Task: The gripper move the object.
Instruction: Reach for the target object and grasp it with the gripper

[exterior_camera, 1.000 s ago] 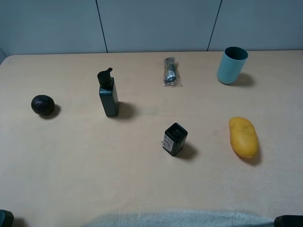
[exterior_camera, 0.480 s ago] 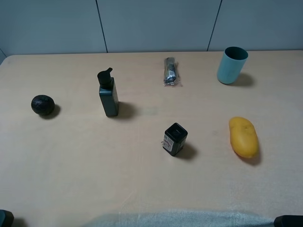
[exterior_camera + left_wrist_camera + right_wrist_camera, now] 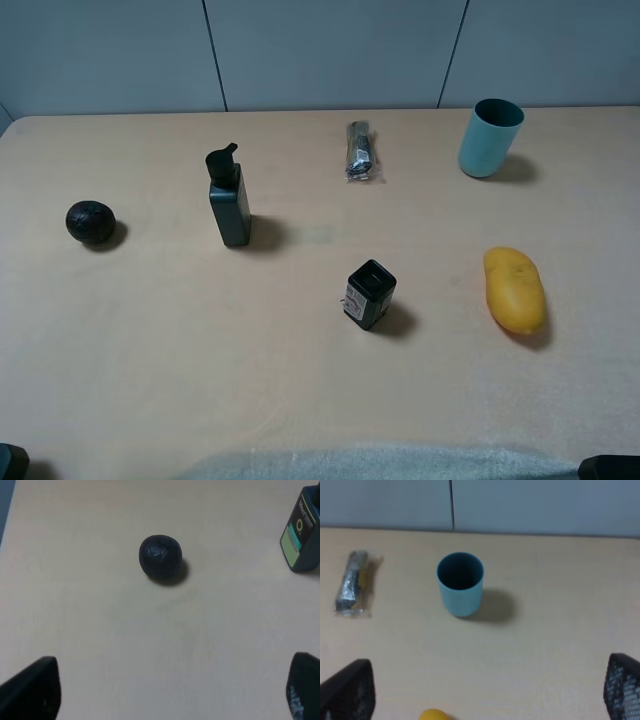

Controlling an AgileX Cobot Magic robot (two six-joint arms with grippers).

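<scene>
Table (image 3: pixel 150 350), pale wood top. Its far edge runs along a grey panelled wall (image 3: pixel 330 50), and the far left corner is rounded off. A strip of pale fabric (image 3: pixel 370 462) lies over the near edge.

The light blue cup (image 3: pixel 490 138) stands upright with its mouth up, on the right side close to the far edge. Little table behind it. On its near side there is a bare band, then the yellow mango (image 3: pixel 515 290), well apart from the cup. Toward the middle, the wrapped packet (image 3: pixel 360 151) lies at about the same depth, with a free gap between the two.

Most open room I see: the whole near half of the table, in front of the small black box (image 3: pixel 370 294). The pump bottle (image 3: pixel 229 200) and the dark round fruit (image 3: pixel 90 221) keep to the left.

Right gripper (image 3: pixel 485 690): fingers spread wide at either side of its wrist view, nothing between them, touching nothing. The cup sits ahead of it, well apart.

Left gripper (image 3: pixel 165 687): also spread wide, holding nothing, with the dark fruit ahead of it.
</scene>
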